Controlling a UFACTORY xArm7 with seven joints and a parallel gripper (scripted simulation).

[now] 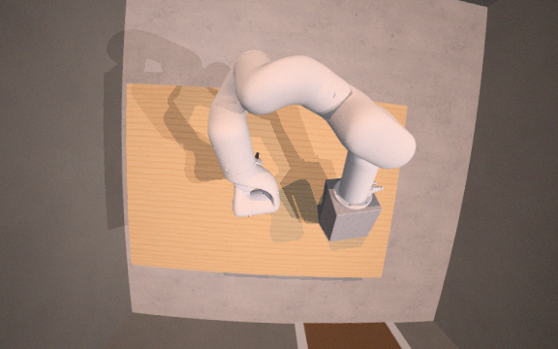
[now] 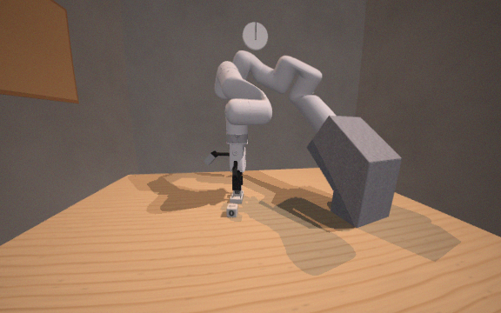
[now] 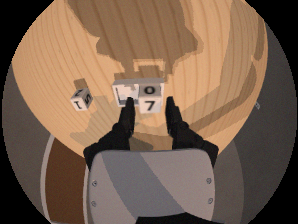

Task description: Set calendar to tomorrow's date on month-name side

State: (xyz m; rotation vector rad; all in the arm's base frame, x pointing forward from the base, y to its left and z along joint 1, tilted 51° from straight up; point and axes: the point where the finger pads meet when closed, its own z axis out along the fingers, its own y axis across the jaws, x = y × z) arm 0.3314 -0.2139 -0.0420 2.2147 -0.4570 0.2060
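Note:
The small white tray (image 3: 126, 81) (image 2: 236, 200) stands on the table under the gripper. One white cube (image 3: 150, 98) is in its right half in the wrist view, with a 0 on its upper face and an upright 7 on the face below. The tray's left half holds no cube. A second white cube (image 3: 81, 100) (image 2: 231, 211) lies on the table outside the tray, turned at an angle in the wrist view, with a 1 and a 5 legible; the exterior view shows a 0 on it. My gripper (image 3: 150, 104) (image 2: 237, 189) is partly open, its fingertips either side of the tray's cube with gaps. The top view hides all this behind the arm.
The arm's grey base block (image 1: 353, 223) (image 2: 365, 183) stands on the wooden table (image 1: 182, 233) (image 2: 146, 261), to the right in the top and exterior views. The loose cube is to the left of the tray in the wrist view. Arm shadows fall across the table and tray.

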